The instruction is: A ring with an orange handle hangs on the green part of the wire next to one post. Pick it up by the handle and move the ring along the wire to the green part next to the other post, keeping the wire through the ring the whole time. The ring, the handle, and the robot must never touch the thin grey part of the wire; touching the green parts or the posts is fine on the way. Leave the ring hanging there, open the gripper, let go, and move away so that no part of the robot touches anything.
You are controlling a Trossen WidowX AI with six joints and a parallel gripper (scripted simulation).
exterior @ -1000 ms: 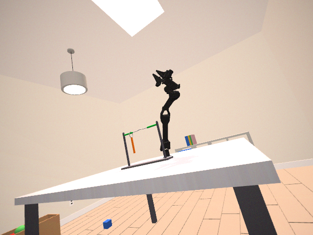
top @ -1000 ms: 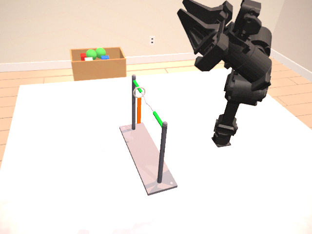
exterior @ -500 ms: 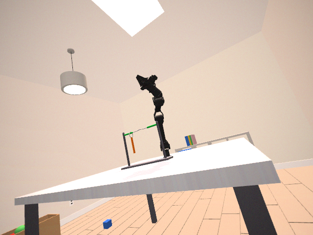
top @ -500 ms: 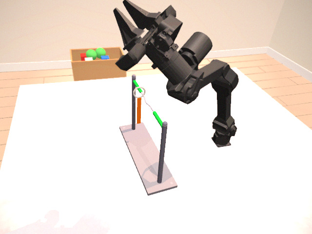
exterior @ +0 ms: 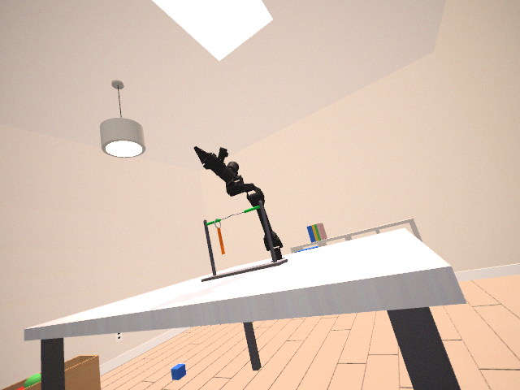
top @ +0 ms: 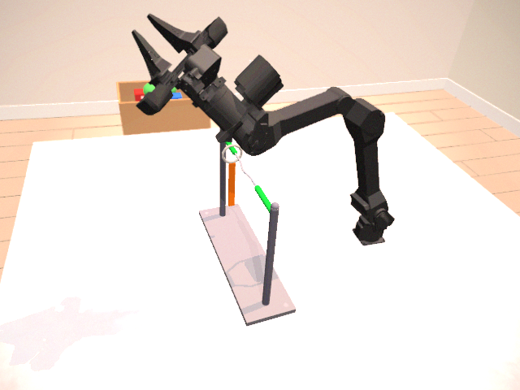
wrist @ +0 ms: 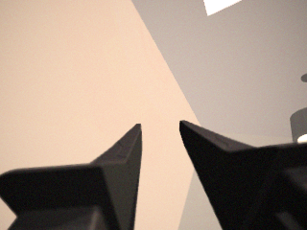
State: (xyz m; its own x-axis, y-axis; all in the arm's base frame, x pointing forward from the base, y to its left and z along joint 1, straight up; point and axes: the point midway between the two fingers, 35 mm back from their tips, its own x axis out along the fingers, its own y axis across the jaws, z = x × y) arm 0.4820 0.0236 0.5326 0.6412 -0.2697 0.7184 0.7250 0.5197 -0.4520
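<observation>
Toward the desk's far edge the ring [top: 231,153] hangs on the green wire beside the far post [top: 221,178], its orange handle [top: 231,184] straight down — light, rigid, best pinched mid-handle; the gripper [top: 153,33], high above, is partly closed on nothing.
</observation>
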